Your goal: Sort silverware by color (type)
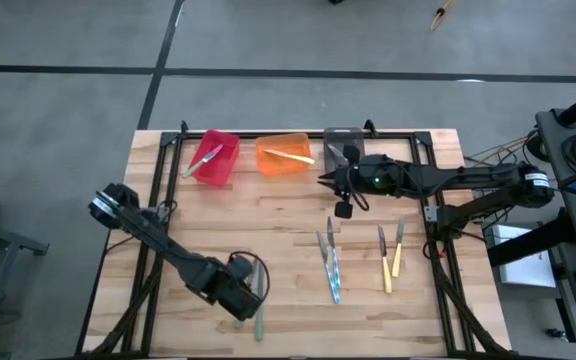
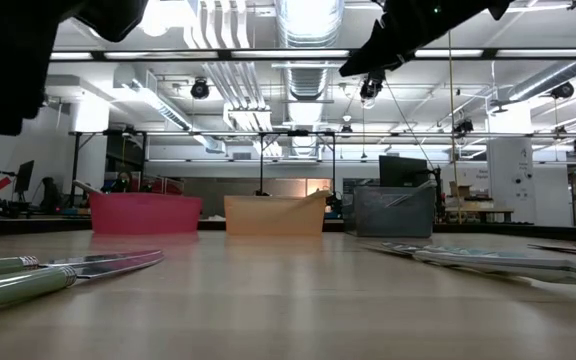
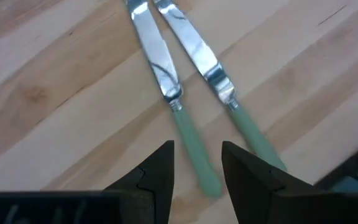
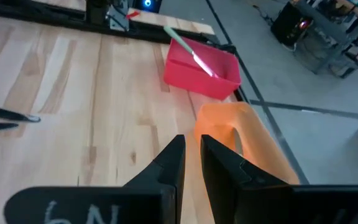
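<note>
The left tool (image 3: 196,167) is hovering low over the near part of the wooden tabletop (image 1: 268,210), its dark fingers spread and lined up either side of the handle end of one of two green-handled table knives (image 3: 194,121) lying side by side just beyond its tips. Nothing is being pinched yet.

The right tool (image 4: 191,163) is hanging above the far row of bins, its fingers nearly pressed together with only a narrow gap and nothing between them. Right in front of it is sitting the orange plastic bin (image 4: 244,140), and beyond that the red plastic bin (image 4: 201,71).

Progress looks like roughly a third. The red bin is holding one green-handled utensil (image 1: 204,160), the orange bin one pale yellow-handled utensil (image 1: 288,155), and the grey plastic bin (image 1: 342,146), partly under the right arm, is showing a silver piece whose handle colour I cannot tell.

Still waiting on the tabletop: the green pair under the left tool, a cluster of light-blue-handled utensils (image 1: 330,265) out in the middle, and two pale yellow-handled utensils (image 1: 390,258) just beside them.

Nothing is blocking the green knives, though the two are lying close together, so closing on one could nudge its neighbour.
</note>
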Available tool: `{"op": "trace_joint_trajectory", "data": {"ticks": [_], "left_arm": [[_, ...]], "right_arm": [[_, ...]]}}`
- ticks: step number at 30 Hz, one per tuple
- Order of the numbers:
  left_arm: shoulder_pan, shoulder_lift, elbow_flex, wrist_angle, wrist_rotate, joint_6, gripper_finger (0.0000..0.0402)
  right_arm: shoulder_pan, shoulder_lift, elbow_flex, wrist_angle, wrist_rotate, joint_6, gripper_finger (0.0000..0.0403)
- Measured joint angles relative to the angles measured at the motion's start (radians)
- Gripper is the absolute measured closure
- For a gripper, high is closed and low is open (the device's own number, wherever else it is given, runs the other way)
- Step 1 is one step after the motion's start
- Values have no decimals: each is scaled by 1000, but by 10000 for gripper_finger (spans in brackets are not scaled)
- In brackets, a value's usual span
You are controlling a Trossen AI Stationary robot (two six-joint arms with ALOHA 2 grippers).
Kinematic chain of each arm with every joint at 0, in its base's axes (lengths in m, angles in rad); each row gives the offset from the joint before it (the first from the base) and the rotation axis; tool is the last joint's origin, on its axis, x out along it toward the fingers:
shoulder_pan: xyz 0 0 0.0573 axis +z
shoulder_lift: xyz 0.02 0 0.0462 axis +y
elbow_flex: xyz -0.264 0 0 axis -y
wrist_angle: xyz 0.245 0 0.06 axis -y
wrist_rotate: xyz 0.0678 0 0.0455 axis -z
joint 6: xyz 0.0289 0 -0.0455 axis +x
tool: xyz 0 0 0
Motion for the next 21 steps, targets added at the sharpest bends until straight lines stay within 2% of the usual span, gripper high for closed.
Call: {"op": "trace_joint_trajectory", "data": {"ticks": [7, 12, 21], "left_arm": [[-11, 45, 50, -5, -19, 51, 287], [-36, 45, 46, -51, -51, 19, 281], [-43, 45, -24, -48, -71, -33, 240]], "right_arm": [[0, 8, 0, -7, 0, 47, 360], [0, 9, 0, -34, 0, 67, 360], [0, 9, 0, -46, 0, 78, 360]]}}
